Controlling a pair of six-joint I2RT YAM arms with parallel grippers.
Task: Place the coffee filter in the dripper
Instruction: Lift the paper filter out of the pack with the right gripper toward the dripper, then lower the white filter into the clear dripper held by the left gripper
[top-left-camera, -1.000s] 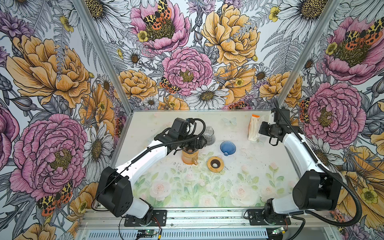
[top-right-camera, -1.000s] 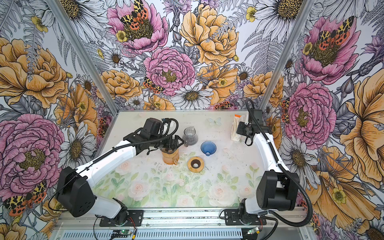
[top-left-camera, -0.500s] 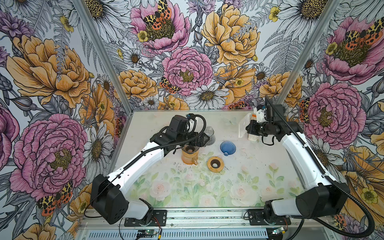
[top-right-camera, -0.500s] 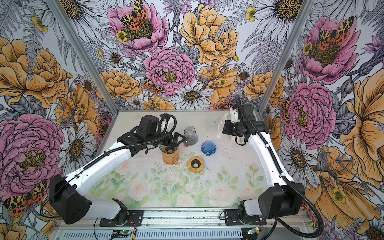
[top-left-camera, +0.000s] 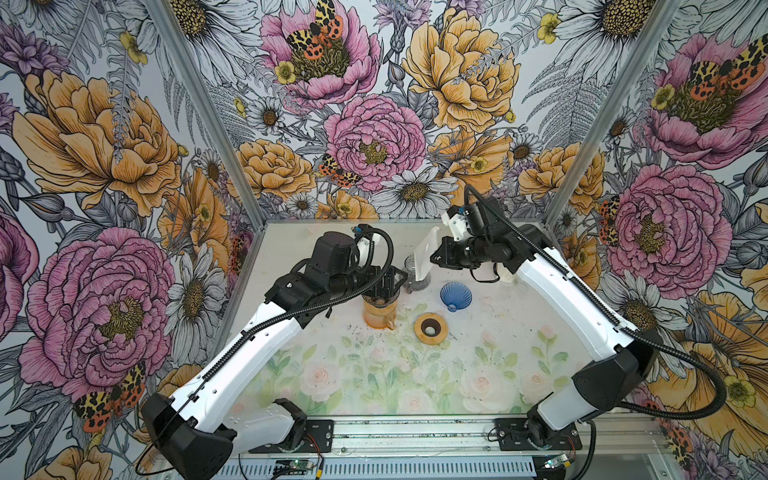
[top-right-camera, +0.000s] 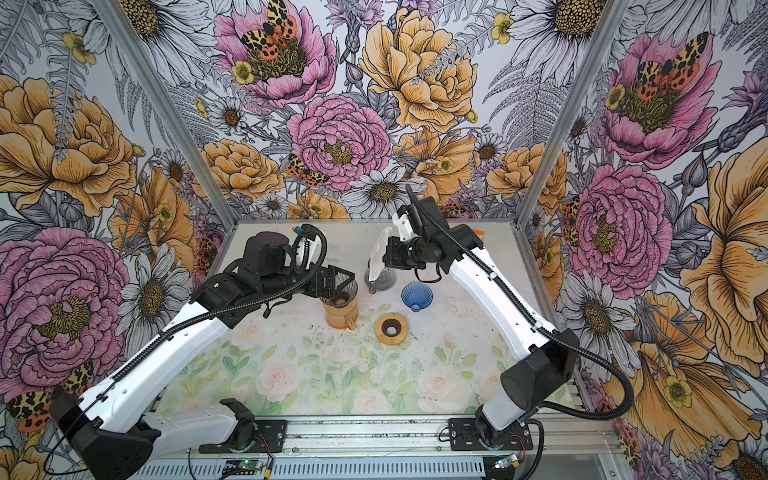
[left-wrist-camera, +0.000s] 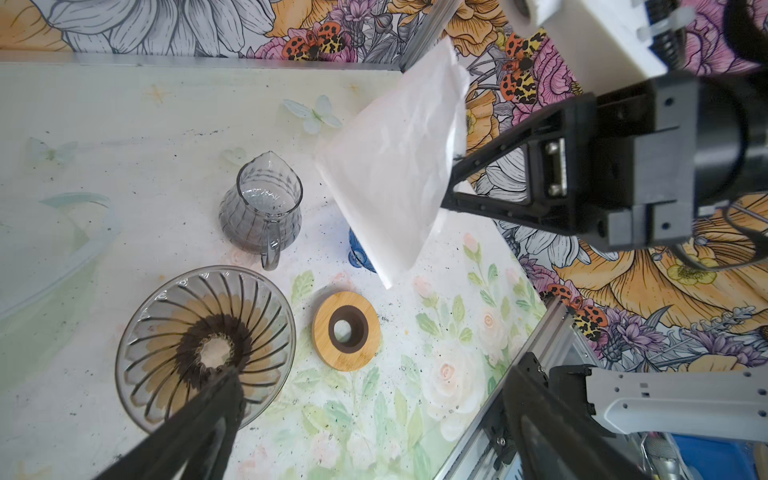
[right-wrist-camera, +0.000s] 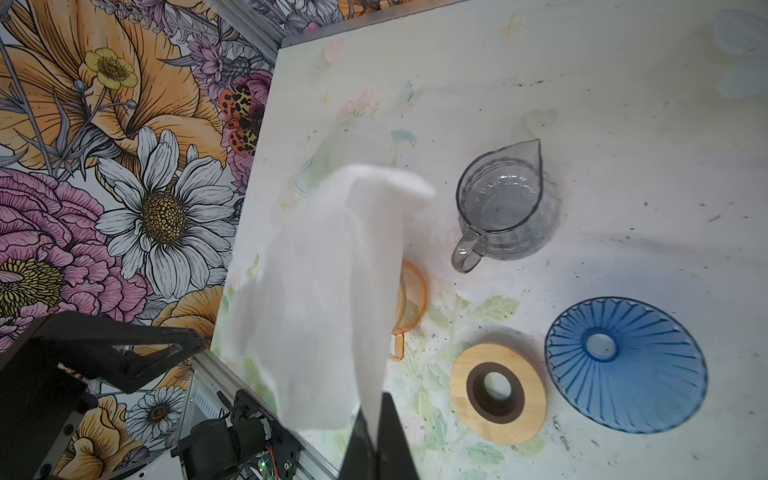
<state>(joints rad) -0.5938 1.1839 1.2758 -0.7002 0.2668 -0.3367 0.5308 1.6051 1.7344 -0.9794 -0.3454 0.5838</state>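
My right gripper (right-wrist-camera: 378, 415) is shut on the edge of a white paper coffee filter (right-wrist-camera: 328, 299), which hangs in the air above the grey pitcher in both top views (top-left-camera: 426, 257) (top-right-camera: 378, 257). A clear ribbed dripper (left-wrist-camera: 205, 349) sits on an orange carafe (top-left-camera: 379, 316) left of centre. My left gripper (left-wrist-camera: 380, 370) is open wide, with one finger (left-wrist-camera: 199, 419) lying over the dripper and the other far off to the side. A blue dripper (top-left-camera: 456, 294) stands by itself on the table to the right.
A grey glass pitcher (left-wrist-camera: 259, 208) stands just behind the carafe and the blue dripper. A wooden ring (top-left-camera: 431, 328) lies in front of them. Dark coffee specks are scattered over the table (top-left-camera: 374, 374). The two grippers are close together near the middle back.
The right arm has swung from the back right corner towards the middle, carrying the filter up and to the left. The left arm has risen, with only a slight shift sideways.
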